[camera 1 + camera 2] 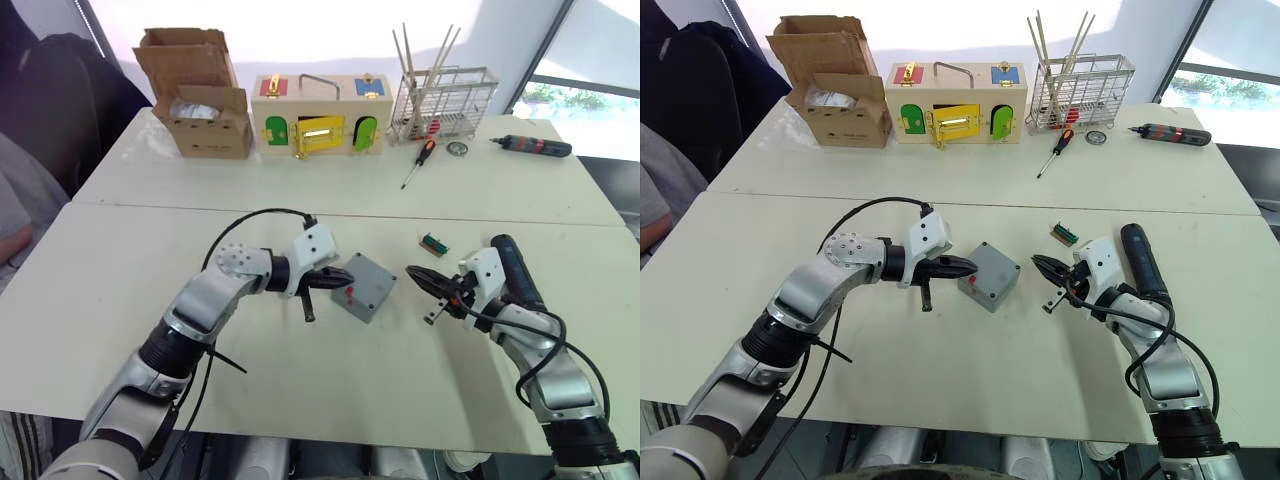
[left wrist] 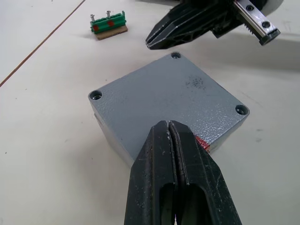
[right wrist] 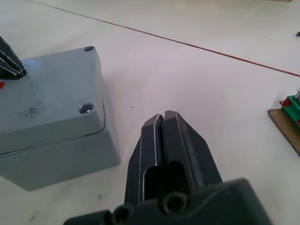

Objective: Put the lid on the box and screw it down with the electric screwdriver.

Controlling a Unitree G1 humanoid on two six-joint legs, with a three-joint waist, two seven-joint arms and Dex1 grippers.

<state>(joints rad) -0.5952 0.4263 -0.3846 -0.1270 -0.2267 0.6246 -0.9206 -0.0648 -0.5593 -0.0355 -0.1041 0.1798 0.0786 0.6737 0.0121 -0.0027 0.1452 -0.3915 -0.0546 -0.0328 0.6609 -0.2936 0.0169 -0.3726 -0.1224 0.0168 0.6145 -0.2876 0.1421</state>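
Your lid (image 2: 171,101) sits on the box (image 1: 989,276) mid-table, between both grippers. Left gripper (image 2: 168,125) is pinched closed, empty, at its red-marked edge; right gripper (image 3: 161,117), closed and empty, has bare table before it.

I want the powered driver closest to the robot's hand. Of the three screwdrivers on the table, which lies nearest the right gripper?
The thick black electric screwdriver, lying just beside the right gripper. The orange-and-black hand screwdriver and the slim red-banded driver lie at the far edge.
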